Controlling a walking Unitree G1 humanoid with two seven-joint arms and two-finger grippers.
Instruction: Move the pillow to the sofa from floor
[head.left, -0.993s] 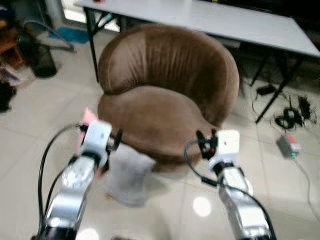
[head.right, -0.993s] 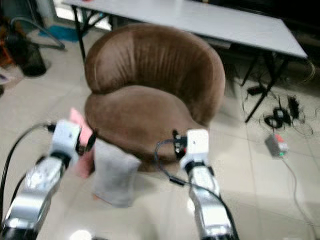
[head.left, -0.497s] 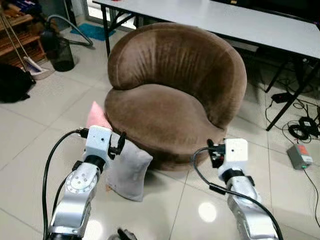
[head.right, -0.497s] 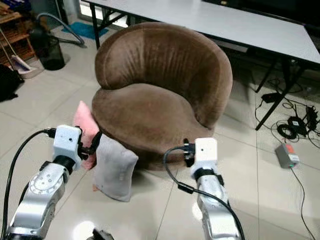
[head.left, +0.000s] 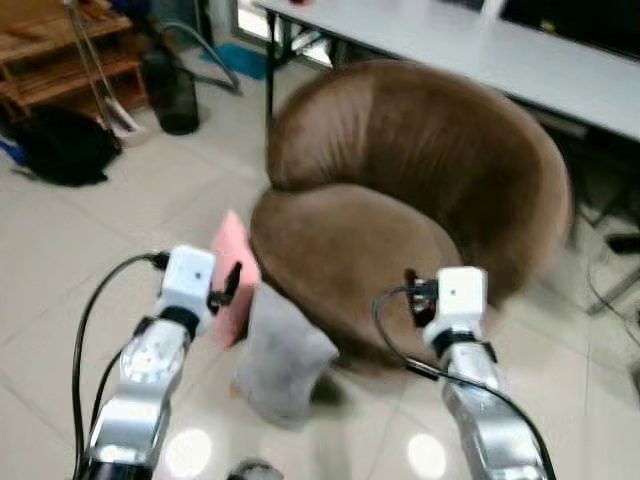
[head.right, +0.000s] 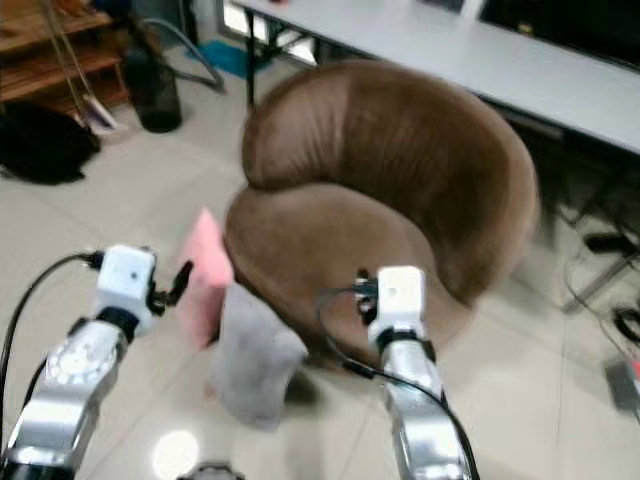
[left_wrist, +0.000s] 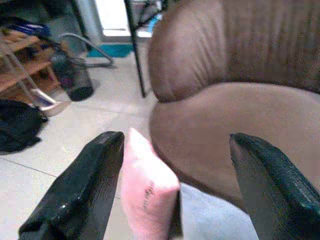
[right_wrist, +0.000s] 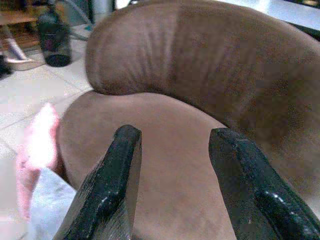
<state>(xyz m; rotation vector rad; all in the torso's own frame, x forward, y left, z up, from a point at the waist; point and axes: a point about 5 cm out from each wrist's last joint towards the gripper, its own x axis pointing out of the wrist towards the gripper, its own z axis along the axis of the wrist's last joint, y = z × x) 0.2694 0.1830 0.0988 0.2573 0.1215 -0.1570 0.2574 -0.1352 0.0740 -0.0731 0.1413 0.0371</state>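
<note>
Pink and soft, the pillow is leaning against the sofa on the floor while I am aiming my left tool, wide open and empty, at its squashy upper corner

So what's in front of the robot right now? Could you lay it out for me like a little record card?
Sofa: brown round chair, seat bare
Pink pillow: upright on the floor, leaning against the sofa's front
Grey pillow: on the floor beside the pink one, also against the sofa
Left gripper: fingers open, aimed at the pink pillow, not touching it
Right gripper: fingers open, pointing at the sofa seat, holding nothing
Behind the sofa: long white table
Far left: wooden shelf, black bag on the tiled floor
Task status: no pillow lifted yet
</note>
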